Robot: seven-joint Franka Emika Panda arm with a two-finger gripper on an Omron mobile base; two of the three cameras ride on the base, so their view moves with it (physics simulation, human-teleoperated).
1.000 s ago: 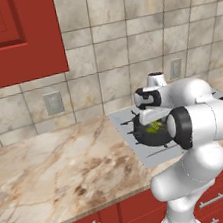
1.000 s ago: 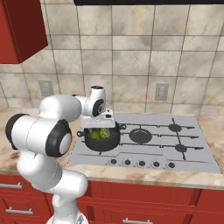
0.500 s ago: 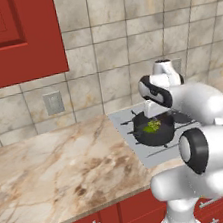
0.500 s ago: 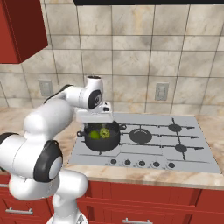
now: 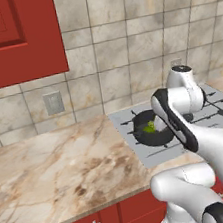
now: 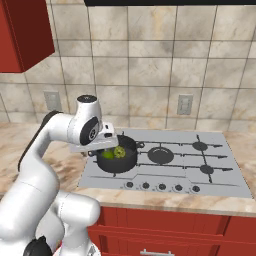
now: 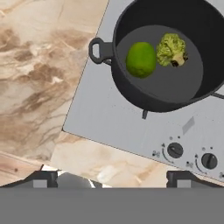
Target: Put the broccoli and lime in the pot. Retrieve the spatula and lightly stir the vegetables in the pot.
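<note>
Both vegetables in the pot — arm pulling away, spatula next.

From the left in the hand view: marble counter (image 7: 39,87), then the cooktop (image 7: 109,127), where the pot (image 7: 131,87) holds the lime (image 7: 141,59) and, just right of it, the broccoli (image 7: 171,49), near each other on the bottom. Over the last second the arm has swung up and back from directly above the pot, and the gripper (image 7: 111,178) has finished spreading — its fingertips stand wide apart, pinching nothing. The loading step looks done; what remains is finding the spatula, whose place I cannot tell.
</note>
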